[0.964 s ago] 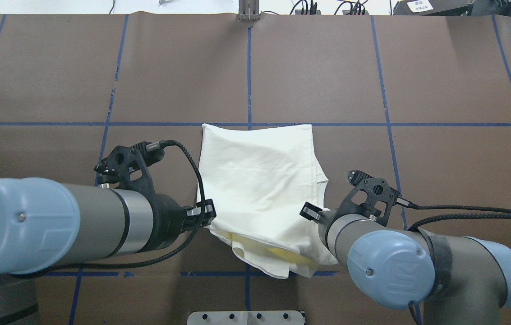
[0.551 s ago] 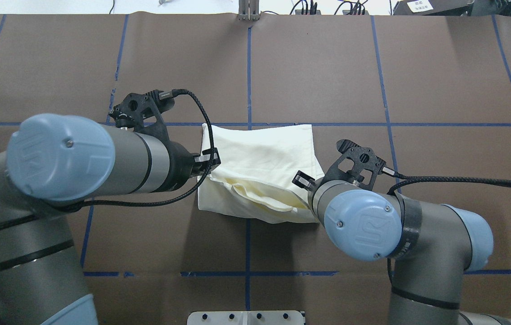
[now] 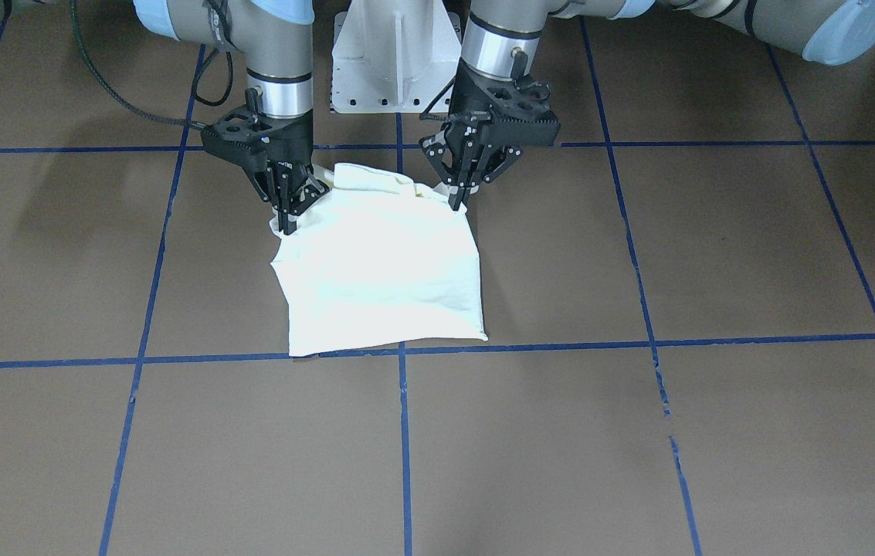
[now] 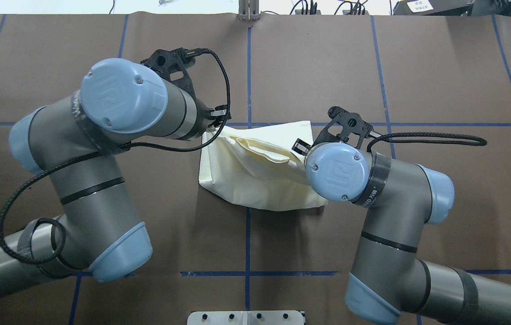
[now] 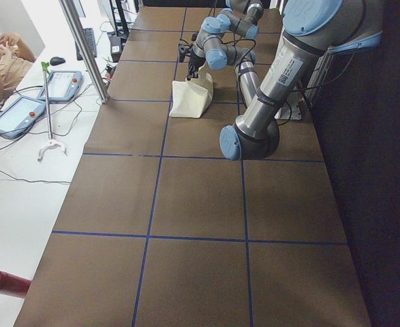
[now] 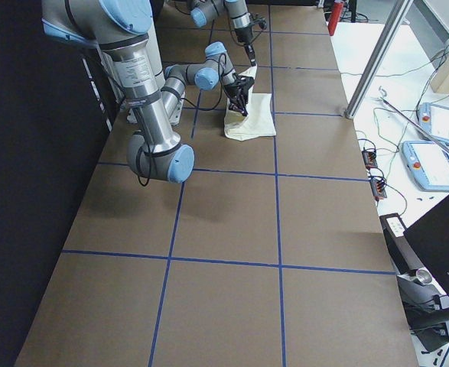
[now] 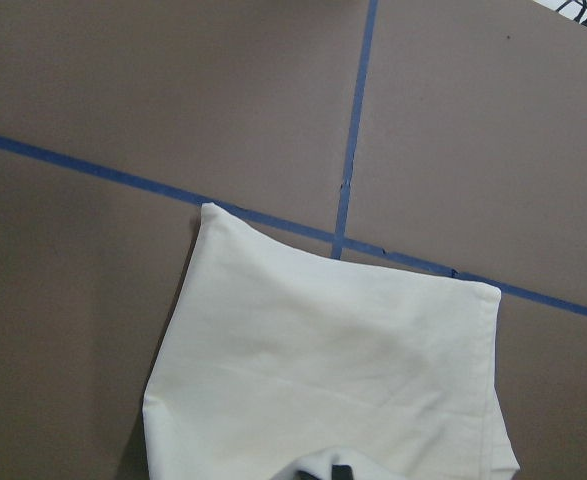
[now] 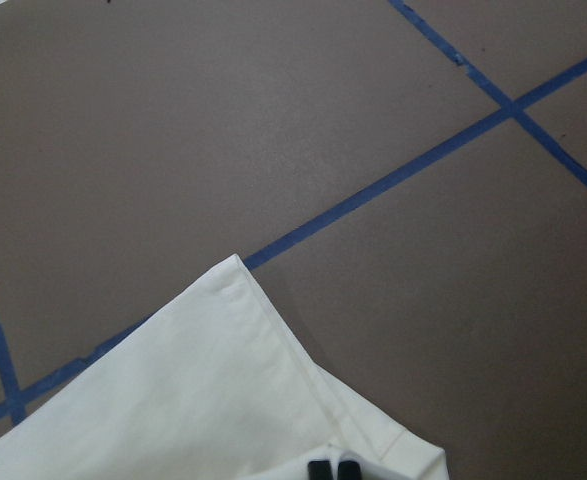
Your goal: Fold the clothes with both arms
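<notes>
Clock face laid on the overhead view, 12 o'clock pointing away from the robot.

Left arm point(image 4: 120, 104), count one. Entered from 8 o'clock, folded back sharply at the elbow, wrist turned down toward the table point(image 4: 440, 67).

Left gripper point(image 3: 459, 199), count one. Pointed down, tilted slightly, fingers pinched tight on the 9 o'clock corner of the lifted cloth edge.

T-shirt point(image 3: 383, 270), count one, cream-white, plain side showing. Lay at the table's centre between both grippers. Hung raised at the gripped edge and sloped down to the table from there. Rested with its 12 o'clock edge along a blue tape line point(image 4: 417, 124). Showed loose inner layers bunched under the raised edge.

Right gripper point(image 3: 288, 218), count one. Pointed down, tilted slightly, fingers clamped together on the 3 o'clock corner of the same raised edge. Seen from its wrist camera as two black fingertips point(image 8: 323, 468) side by side, touching, on the cloth.

Right arm point(image 4: 372, 180), count one. Entered from 5 o'clock, bent at the elbow near 3 o'clock of the shirt, wrist cap above the cloth's 3 o'clock side.

White pedestal point(image 3: 395, 62), count one, at 6 o'clock between both arm bases.
</notes>
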